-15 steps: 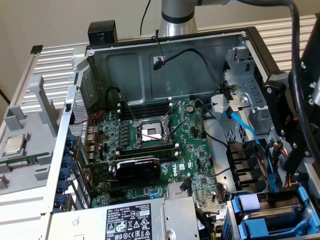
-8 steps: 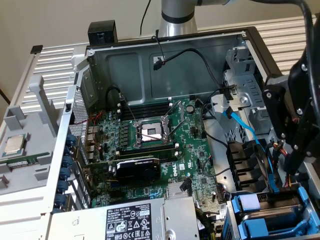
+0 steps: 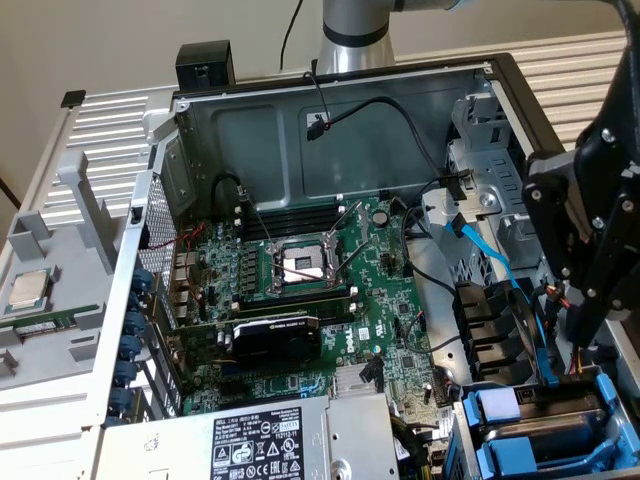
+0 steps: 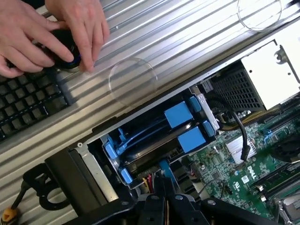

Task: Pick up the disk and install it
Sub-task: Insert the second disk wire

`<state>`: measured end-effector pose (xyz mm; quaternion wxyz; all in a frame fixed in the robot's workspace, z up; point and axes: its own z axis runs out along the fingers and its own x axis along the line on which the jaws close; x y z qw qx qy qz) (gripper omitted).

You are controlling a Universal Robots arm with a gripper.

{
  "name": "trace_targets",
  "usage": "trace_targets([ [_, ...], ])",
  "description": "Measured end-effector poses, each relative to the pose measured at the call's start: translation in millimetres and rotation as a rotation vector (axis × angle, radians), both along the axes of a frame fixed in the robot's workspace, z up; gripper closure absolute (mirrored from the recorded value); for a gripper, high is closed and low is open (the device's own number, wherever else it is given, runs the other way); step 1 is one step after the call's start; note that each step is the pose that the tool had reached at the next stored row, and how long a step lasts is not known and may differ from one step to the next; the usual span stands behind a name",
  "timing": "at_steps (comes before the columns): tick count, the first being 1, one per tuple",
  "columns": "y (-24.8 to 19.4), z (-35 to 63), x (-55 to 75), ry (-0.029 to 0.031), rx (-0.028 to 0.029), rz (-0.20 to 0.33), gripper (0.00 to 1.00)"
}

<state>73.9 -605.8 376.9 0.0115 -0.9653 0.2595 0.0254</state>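
The disk [image 3: 545,425] lies in the drive bay at the case's front right corner in the exterior view. Its grey body shows between the rails of a blue carrier [image 4: 154,140], and its label is hidden. Two blue pull tabs [image 4: 178,114] face the motherboard side. My black gripper [image 3: 583,340] hangs just above the bay, its thin fingers [image 4: 159,185] pressed together and shut on nothing. A blue cable [image 3: 500,265] runs down past the gripper into the bay.
The open case holds a motherboard with a bare CPU socket [image 3: 303,265], a black graphics card [image 3: 270,340] and a power supply [image 3: 265,445]. A processor chip [image 3: 28,290] lies outside on the exterior view's left. A person's hands [image 4: 51,33] rest on a round controller beside a keyboard [image 4: 23,105].
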Motion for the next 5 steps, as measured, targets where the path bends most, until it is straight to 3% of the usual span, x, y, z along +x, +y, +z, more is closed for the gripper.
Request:
trace_targets([
  [5, 0.0, 0.0, 0.0, 0.0001, -0.0001, 0.000, 0.89],
])
